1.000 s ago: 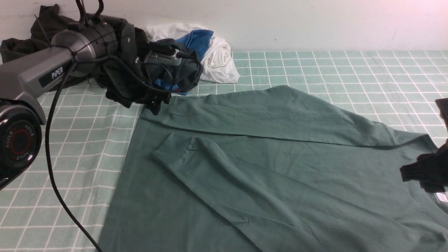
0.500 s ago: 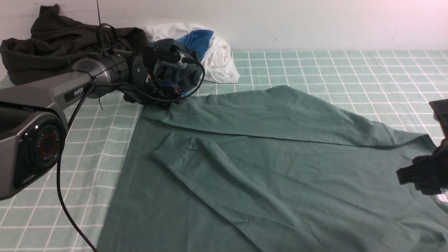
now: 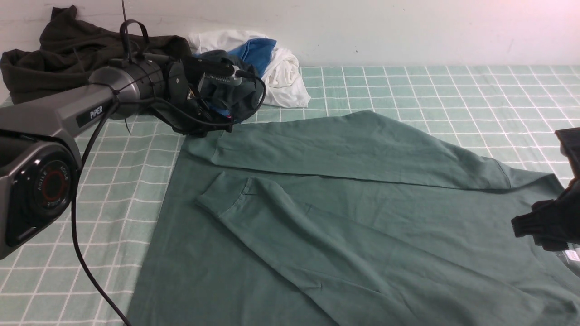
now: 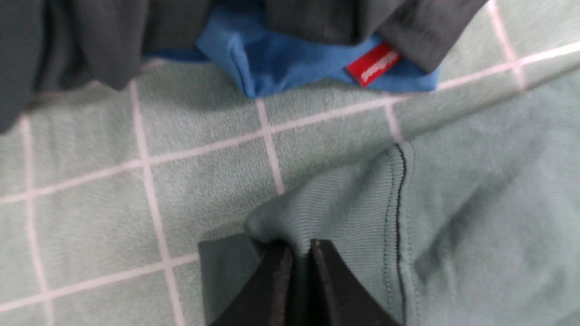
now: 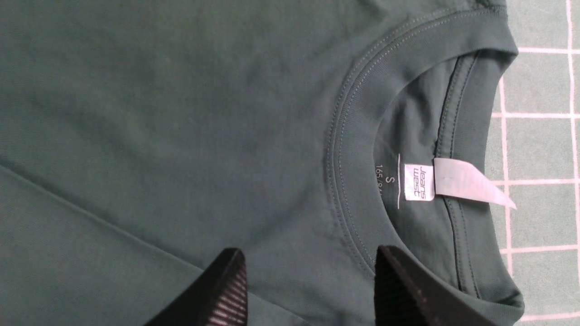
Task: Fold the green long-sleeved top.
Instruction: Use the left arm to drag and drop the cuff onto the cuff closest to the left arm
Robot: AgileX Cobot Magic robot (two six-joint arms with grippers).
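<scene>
My left claw [image 4: 301, 248] pinches the top's [image 3: 344, 217] far cuff [image 4: 349, 203], I'd say to carry it over for the fold. My right claw [image 5: 310, 260] hangs spread above the collar [image 5: 358, 136]; the top lies flat on the tabletop [image 3: 430, 90].

A robot lab bench: checked green tablecloth [image 3: 408, 90], bare white wall [image 3: 408, 31], heaped clothes [image 3: 283, 77].

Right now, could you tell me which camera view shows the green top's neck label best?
The right wrist view: the neck label lies inside the collar of the green top, large and readable. The front view shows only a pale scrap by the right gripper; the left wrist view misses it entirely.
</scene>
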